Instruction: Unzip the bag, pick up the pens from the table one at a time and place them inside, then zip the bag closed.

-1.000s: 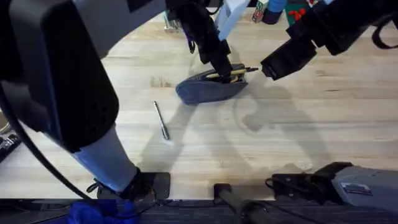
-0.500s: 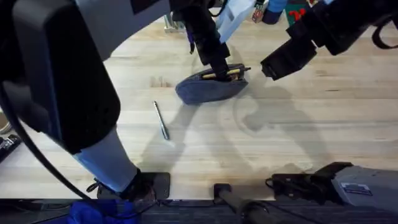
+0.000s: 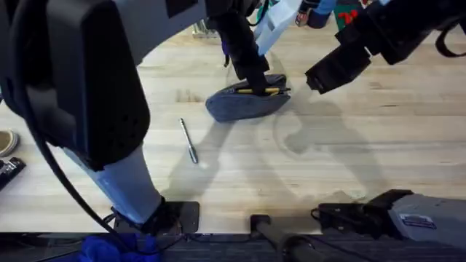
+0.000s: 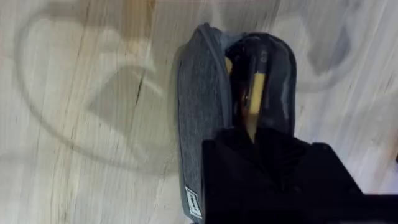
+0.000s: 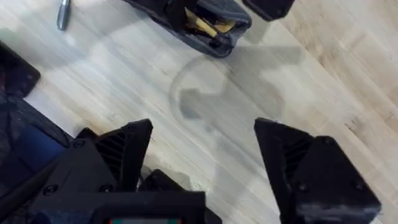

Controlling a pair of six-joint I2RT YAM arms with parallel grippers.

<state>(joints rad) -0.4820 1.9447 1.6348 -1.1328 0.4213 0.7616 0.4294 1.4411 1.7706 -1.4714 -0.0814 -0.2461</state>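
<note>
One pen, the yellow one (image 3: 263, 90), is lying along the open mouth of the bag (image 3: 244, 105), its long axis running with the bag's own, left to right across the desk (image 3: 349, 160). The left tool (image 3: 256, 84) is coming down onto it from above and seems to be pressing it down, fingers closed. Its black tip is pointing toward the right tool (image 5: 205, 146), which is hanging near that end with fingers spread wide. Meanwhile the silver pen (image 3: 188, 140) is resting on bare wood, nearer the left arm, pointing roughly toward and away from the bases.
</note>
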